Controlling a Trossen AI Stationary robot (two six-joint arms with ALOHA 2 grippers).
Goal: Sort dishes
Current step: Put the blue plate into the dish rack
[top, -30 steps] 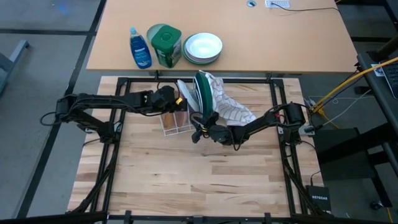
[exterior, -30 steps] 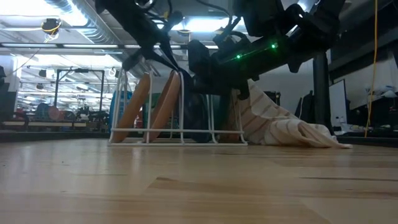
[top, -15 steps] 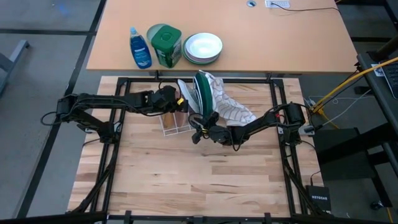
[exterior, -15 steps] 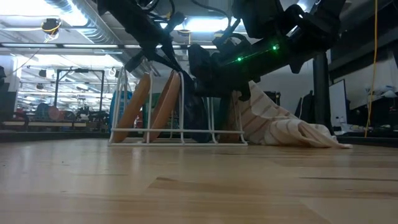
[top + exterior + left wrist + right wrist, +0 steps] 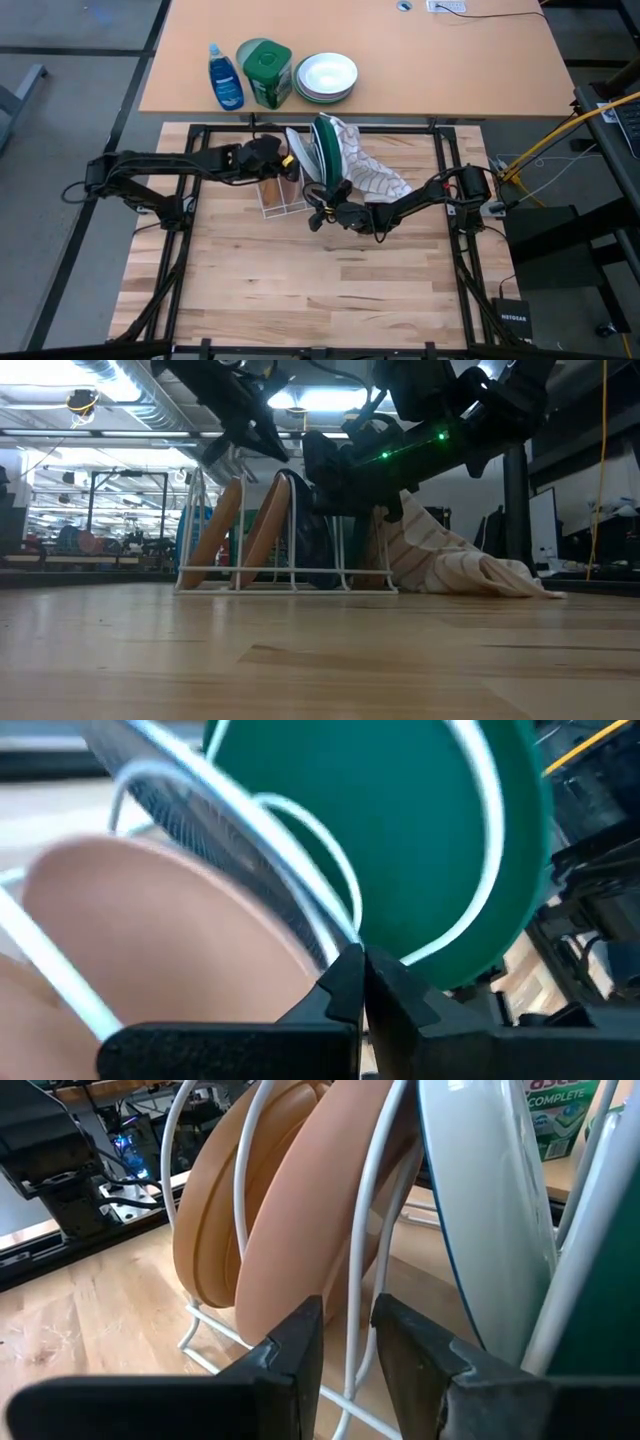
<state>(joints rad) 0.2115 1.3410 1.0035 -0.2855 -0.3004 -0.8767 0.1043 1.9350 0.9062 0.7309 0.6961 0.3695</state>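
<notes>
High view, rack: a white wire rack [image 5: 281, 195] stands near the far edge of the wooden table [image 5: 300, 290], with a striped towel [image 5: 372, 175] lying just beside it.
High view, arms: the left gripper [image 5: 281, 164] sits over the rack's far end; the right gripper [image 5: 318, 208] reaches in at the near end, close against the wire.
High view, green plate: the green plate [image 5: 327, 152] stands on edge, leaning toward the towel side, so the wires carry it.
Low view, brown plates: two brown plates [image 5: 262, 532] tilt in neighbouring slots, each propped by an upright wire; a dark dish sits behind them, probably the blue-rimmed one, though it is hard to make out.
Left wrist view, left gripper: fingertips [image 5: 345, 975] pressed together with nothing between, just off the rack wire, green plate beyond.
Right wrist view, right gripper: fingers [image 5: 292, 1350] stand a little apart with a white wire rising between them; no clamp on it that I can see. A white dish with a blue rim [image 5: 495, 1210] stands next to the brown pair.
Judgement: dishes look racked; the right arm likely steadies the frame.
</notes>
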